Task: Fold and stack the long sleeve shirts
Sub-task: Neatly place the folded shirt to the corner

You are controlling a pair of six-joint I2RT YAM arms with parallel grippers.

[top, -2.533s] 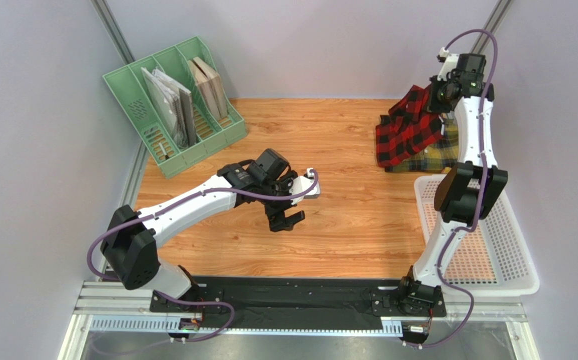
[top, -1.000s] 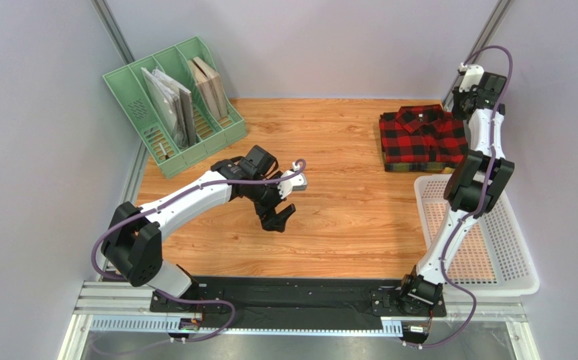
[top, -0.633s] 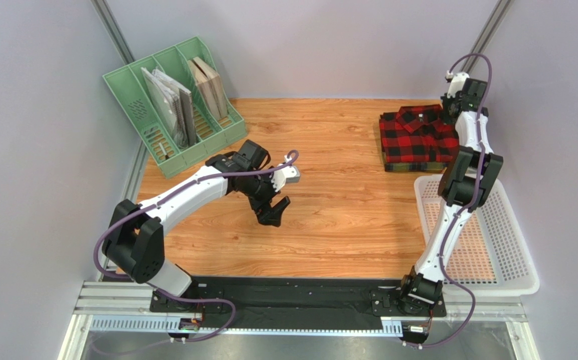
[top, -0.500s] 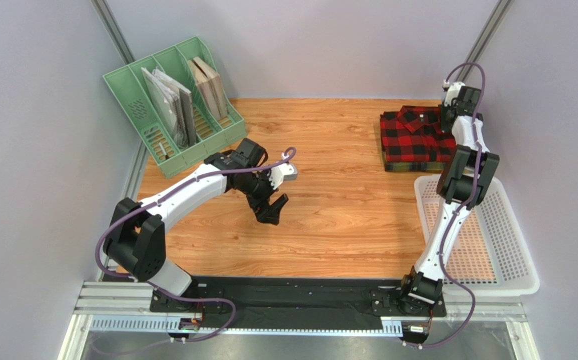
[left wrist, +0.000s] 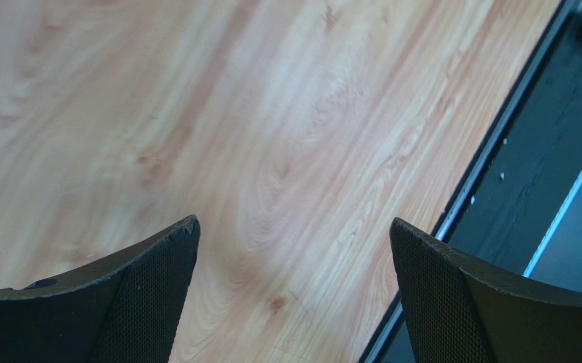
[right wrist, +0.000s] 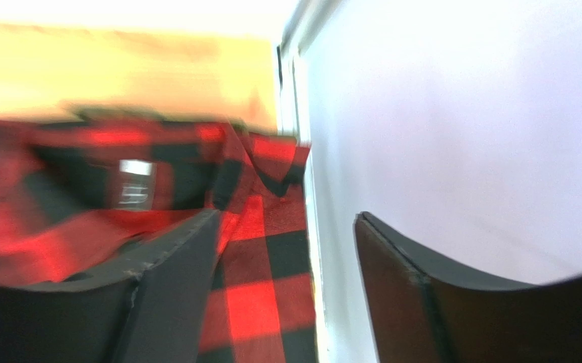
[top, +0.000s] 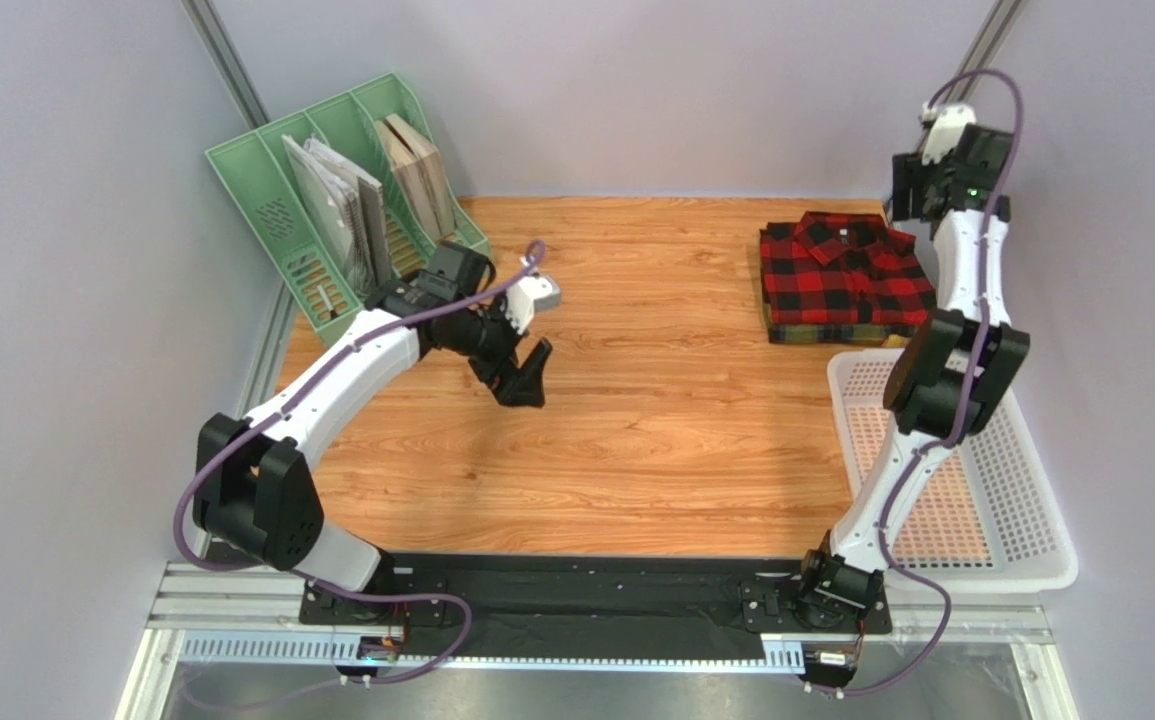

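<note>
Upper right, the right jaws have just let go and risen, apart and empty, leaving the folded red-and-black plaid flannel shirt [top: 843,275] stacked on the yellow-and-green plaid shirt [top: 827,333], so stacking looks done; the left jaws gape empty.

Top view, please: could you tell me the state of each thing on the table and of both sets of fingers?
Red shirt: folded, lying on top of the yellow shirt.
Yellow shirt: under the red one, only its near edge showing.
Left fingers: open, holding nothing.
Right fingers: open, holding nothing, above the red shirt's far right corner.
Green rack: upright, holding folders.
</note>
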